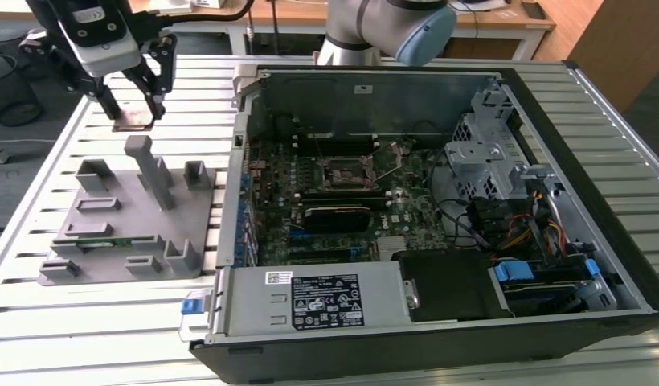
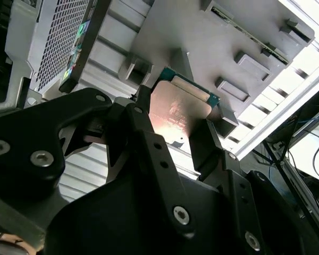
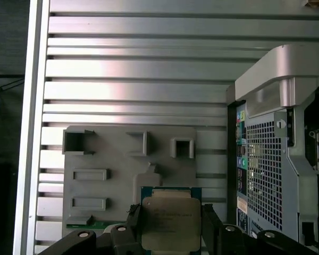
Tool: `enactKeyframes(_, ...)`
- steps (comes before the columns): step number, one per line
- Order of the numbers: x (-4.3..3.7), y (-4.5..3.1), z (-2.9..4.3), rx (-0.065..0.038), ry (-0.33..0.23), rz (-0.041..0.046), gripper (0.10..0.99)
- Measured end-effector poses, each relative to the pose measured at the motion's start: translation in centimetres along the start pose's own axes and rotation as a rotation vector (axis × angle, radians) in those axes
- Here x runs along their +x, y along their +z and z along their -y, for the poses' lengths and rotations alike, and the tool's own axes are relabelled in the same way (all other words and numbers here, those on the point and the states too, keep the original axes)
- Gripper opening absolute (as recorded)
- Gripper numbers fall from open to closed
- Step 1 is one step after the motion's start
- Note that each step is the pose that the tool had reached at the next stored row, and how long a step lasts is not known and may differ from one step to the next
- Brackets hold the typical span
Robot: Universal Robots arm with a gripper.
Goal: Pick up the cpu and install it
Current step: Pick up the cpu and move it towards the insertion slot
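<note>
— Counted near to far?
— Yes. Nearest, one open computer case (image 1: 415, 358) lying on the slatted table (image 1: 51, 322). Inside: one labelled power supply (image 1: 308, 301) at the near edge, one motherboard (image 1: 308, 233) behind that, one cpu socket (image 1: 345, 170) mid-board, one metal drive cage (image 1: 485, 153) to the right.
— And left of the case?
— One grey fixture (image 1: 126, 217), just beside the case wall. Carries one thin green strip (image 1: 99, 239) in a near slot; probably a memory stick, hard to tell.
— Where to find the cpu?
— Farther back on the left, in the air over the fixture's far end. One cpu (image 1: 133, 123) (image 2: 181, 114) (image 3: 169, 223), metal top up, pinched at two opposite edges by the one gripper (image 1: 133, 112) (image 2: 175, 125) (image 3: 170, 215); two black fingers (image 2: 202, 143) pressed against its rim in both wrist views. Well apart from the socket, not yet installed.
— Farthest?
— One arm base (image 1: 383, 24), beyond the case's far wall.
</note>
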State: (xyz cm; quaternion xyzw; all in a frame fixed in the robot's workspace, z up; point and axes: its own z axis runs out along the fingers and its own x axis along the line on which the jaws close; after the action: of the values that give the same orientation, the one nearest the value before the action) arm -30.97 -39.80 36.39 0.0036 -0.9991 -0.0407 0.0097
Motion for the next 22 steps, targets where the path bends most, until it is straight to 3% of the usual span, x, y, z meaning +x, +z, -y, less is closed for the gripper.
enactKeyframes(22, -3.23, -0.03, -0.38, 0.0, 0.0, -0.0001, 0.537)
